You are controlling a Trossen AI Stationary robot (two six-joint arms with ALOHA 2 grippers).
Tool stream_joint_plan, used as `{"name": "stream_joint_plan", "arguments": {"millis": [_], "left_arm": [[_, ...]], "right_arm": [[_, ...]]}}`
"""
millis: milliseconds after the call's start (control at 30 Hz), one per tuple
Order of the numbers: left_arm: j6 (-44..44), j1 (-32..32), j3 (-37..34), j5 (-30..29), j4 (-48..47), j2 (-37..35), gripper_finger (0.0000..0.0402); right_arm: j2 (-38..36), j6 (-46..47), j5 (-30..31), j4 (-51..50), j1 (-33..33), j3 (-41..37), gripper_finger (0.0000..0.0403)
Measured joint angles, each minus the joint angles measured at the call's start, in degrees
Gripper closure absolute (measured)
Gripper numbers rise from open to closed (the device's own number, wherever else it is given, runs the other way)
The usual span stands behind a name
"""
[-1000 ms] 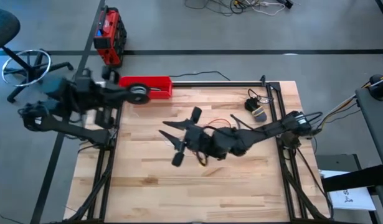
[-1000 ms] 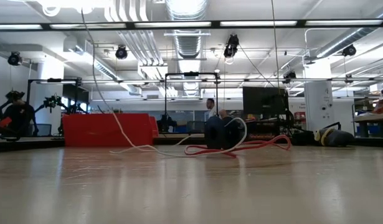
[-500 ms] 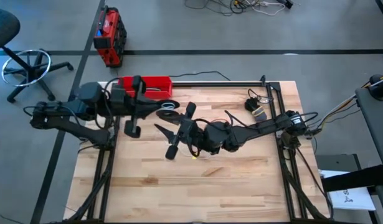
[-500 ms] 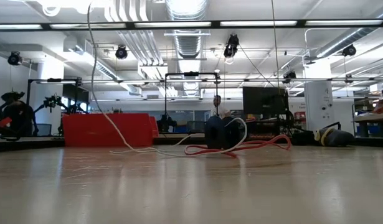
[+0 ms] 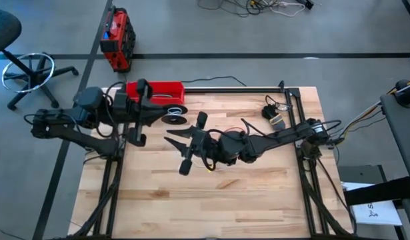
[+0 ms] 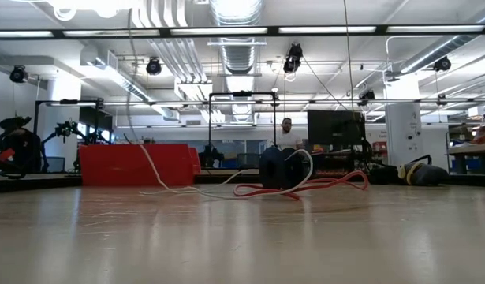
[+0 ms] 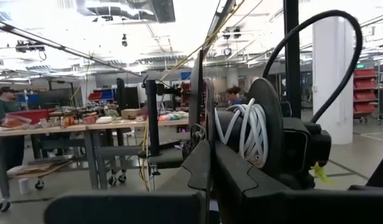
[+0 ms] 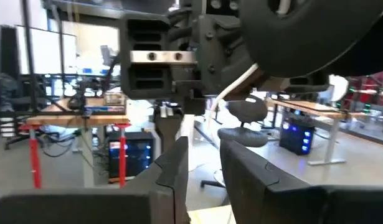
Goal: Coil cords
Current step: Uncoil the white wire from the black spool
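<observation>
Left pincer (image 5: 157, 115) is up at the far left corner of the surface (image 5: 258, 200), reaching in from the left edge and pointing toward the middle. Just past its tip is a small round black disc (image 5: 173, 120), held up off the wood and right beside the red tray (image 5: 155, 91). From above I cannot tell whether the pincer touches that disc, or whether it is gripping anything.

Over to the right pincer (image 5: 177, 140): its arm stretches from the right edge all the way across to the centre, so the tip sits near the disc and faces the left pincer, the two close together. Whether it is open or closed on something I cannot tell.

Now down at surface level, and here are the cords. The red cord (image 6: 321, 185) lies in loose, low loops on the wood, right of centre. The white cord (image 6: 159, 175) crosses over it, trails along the surface toward the red tray, then climbs steeply and leaves the top of that view. What carries its upper end is out of sight there. A dark round piece (image 6: 277, 168) stands among the loops, with the white cord arching over it.

From the left wrist, white cord shows wound in several turns around a dark round spool (image 7: 266, 130), close ahead of that pincer. From the right wrist, a short stretch of white cord runs beneath the other arm's dark housing, just beyond the right pincer.
</observation>
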Motion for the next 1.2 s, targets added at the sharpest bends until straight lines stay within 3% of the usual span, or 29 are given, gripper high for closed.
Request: {"name": "stream_joint_plan", "arguments": {"millis": [133,567,700,900,1200], "left_arm": [[0.0,0.0,-0.3,0.0,-0.1,-0.9,0.0401],[0.0,0.0,-1.0,0.0,2.3,2.6,0.0401],[0.1,0.0,-1.0,0.0,2.9,3.5,0.0401],[1.5,0.0,-1.0,-0.2,2.6,3.2,0.0401],[10.0,0.0,-1.0,-11.2,-0.7,3.9,0.0402]], "right_arm": [[-0.1,0.0,-2.5,0.1,0.0,0.0,0.0319],[-0.1,0.8,-2.5,2.5,-0.7,0.0,0.0302],[-0.1,1.2,-2.4,2.2,-0.7,0.0,0.0325],[-0.1,2.2,-2.5,1.7,-0.6,0.0,0.0392],[-0.1,8.9,-1.5,-2.8,-1.0,0.0,0.04]]}}
